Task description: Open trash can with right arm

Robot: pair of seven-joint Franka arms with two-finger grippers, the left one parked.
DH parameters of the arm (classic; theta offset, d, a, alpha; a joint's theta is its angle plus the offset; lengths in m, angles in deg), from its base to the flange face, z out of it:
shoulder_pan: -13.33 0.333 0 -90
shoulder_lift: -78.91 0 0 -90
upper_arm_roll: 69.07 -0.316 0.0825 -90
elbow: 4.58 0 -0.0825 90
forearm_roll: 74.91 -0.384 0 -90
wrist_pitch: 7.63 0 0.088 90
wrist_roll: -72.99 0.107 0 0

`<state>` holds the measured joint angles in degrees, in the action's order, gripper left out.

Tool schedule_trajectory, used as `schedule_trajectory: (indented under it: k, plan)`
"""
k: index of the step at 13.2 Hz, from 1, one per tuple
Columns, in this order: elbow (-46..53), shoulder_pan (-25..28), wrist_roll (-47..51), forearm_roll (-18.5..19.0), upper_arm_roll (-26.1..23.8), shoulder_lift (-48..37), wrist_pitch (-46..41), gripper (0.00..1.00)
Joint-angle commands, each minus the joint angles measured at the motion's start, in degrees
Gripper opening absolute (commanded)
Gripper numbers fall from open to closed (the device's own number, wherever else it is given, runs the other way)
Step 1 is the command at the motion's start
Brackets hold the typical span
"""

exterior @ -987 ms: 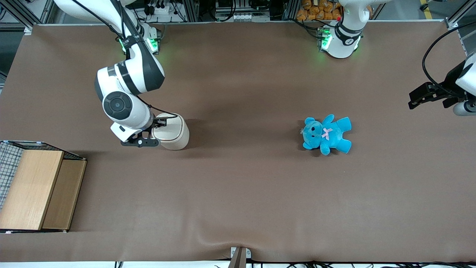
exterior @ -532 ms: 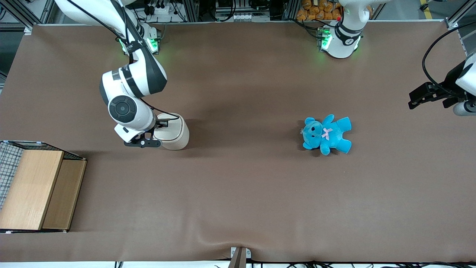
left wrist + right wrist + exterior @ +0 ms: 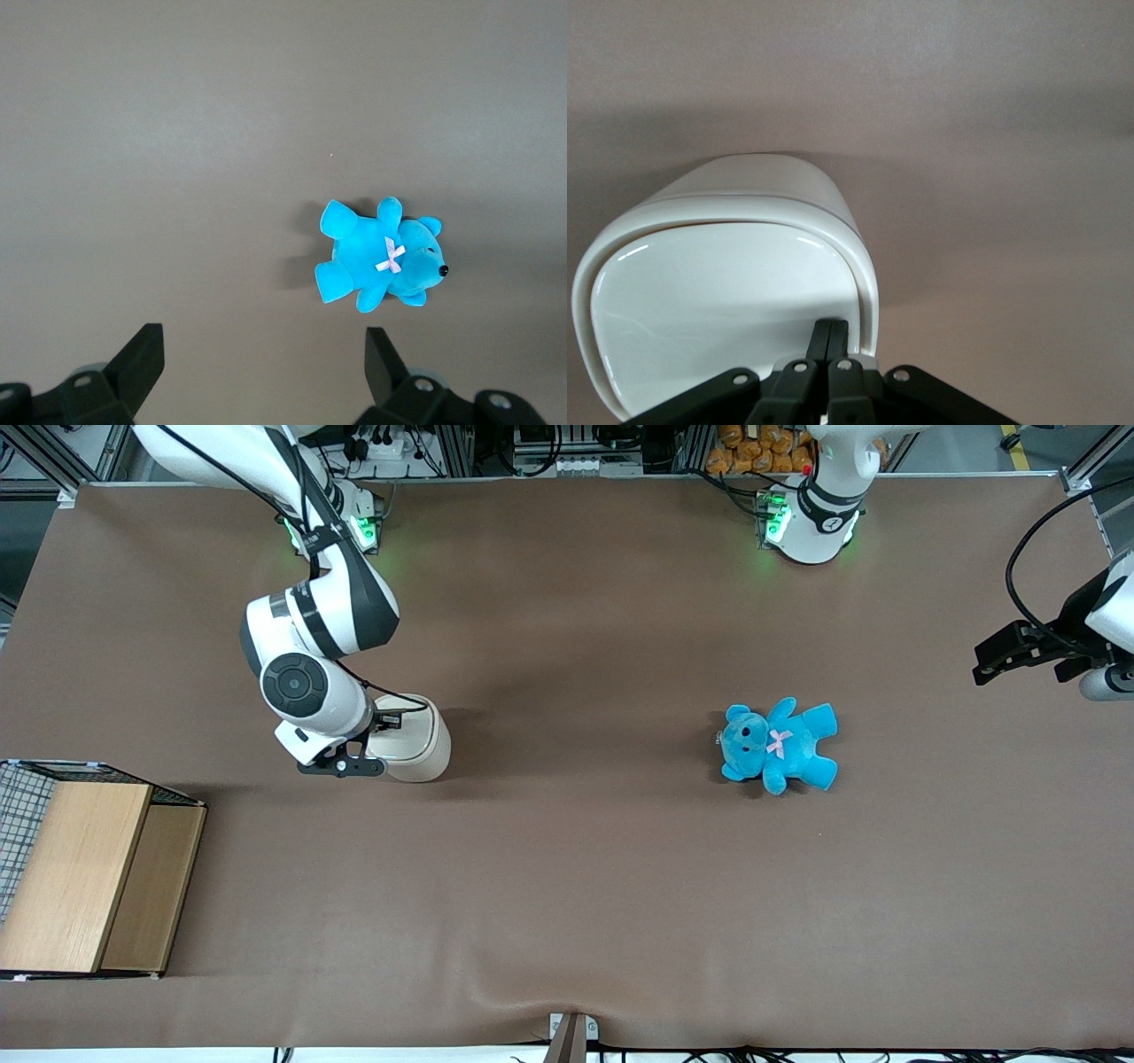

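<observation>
I judge the job barely begun: the lid of the trash can lies flat and shut, no tan inside showing. My right arm has its pincer down at the lid's rim, fingers pressed together with nothing between them, their tips resting on the lid edge in the wrist view. What is left is the whole lift: catch that edge and swing the lid up on its hinge.

Going from the near edge of the table outward: the wooden box with wire mesh sits at the near corner on the working arm's end, well apart from the can. The can stands about midway between near and far edges, toward the working arm's end. A blue teddy bear lies at about the same depth, toward the parked arm's end, well apart. Bare table surrounds the can, so I expect the lid to swing without meeting anything.
</observation>
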<state>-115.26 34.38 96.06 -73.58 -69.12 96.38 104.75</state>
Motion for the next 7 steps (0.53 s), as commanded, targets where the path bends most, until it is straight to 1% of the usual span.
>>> schedule_trajectory:
  k: [1, 2, 4, 5, 6, 7]
  plan:
    - [8.32, 0.74, 1.19, -0.10, 0.40, 0.37, -9.67, 0.17]
    - [12.73, 0.74, 1.19, -0.19, 0.40, 0.54, -14.34, 0.17]
    - [18.81, 0.74, 1.19, -0.19, 0.40, 0.46, -19.64, 0.19]
    - [21.18, 0.66, 1.01, -0.19, 0.49, 0.46, -21.49, 0.22]
    - [23.30, 0.39, 0.40, -0.10, 0.58, 0.46, -23.08, 0.24]
    - [25.32, 0.13, -0.21, 0.25, 0.75, 0.20, -24.74, 0.29]
